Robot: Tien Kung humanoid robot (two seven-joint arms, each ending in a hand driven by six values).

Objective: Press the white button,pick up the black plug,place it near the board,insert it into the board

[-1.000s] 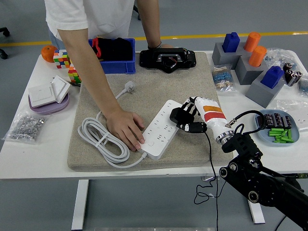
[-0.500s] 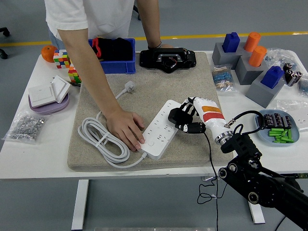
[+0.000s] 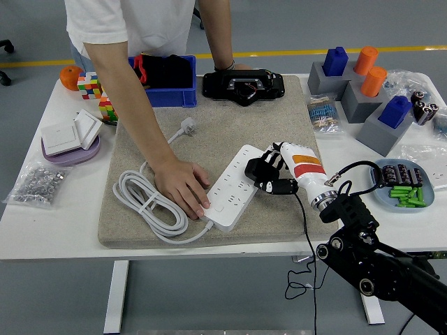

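Gripping the black plug (image 3: 255, 169), right hand (image 3: 274, 172) has fingers curled around it, at the white board's (image 3: 234, 187) right edge. Person's hand (image 3: 183, 187) presses the board's left end on the surface (image 3: 42, 209).

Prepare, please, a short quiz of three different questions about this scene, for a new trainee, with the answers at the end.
1. True or false: the right hand holds a black plug at the far end of the white power strip.
2. What presses the near end of the power strip onto the beige mat?
A. the robot's left hand
B. a person's hand
C. the blue bin
3. Fill in: the strip's white cable lies coiled to the ____ of the person's hand in the picture.

Key: 1 true; 2 B; 3 left.
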